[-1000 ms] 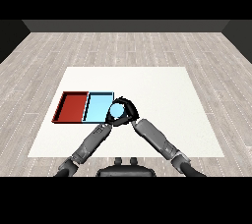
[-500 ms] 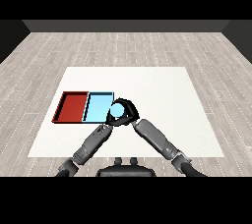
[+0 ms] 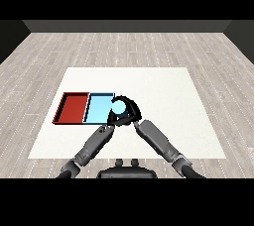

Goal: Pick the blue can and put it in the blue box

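White counter point(image 3: 163, 91) on a grey plank floor point(image 3: 44, 56). 2 trays lie side by side, touching, at the counter's left: red tray point(image 3: 73, 108) on the outside, light blue tray point(image 3: 98, 109) next to it toward the centre. Blue can point(image 3: 119, 106) sits at the right edge of the light blue tray, over its near right corner; can't tell whether it rests on the tray floor or is held above it. Right robot hand point(image 3: 130, 111) is curled round the can, fingers arching over its top and right side, thumb underneath. Left robot hand point(image 3: 113, 119) is just below and left of the can, close against the right one; whether its fingers are apart or together cannot be told, since the 2 dark hands overlap there. Both grey forearms come in from the lower corners and meet at the can.
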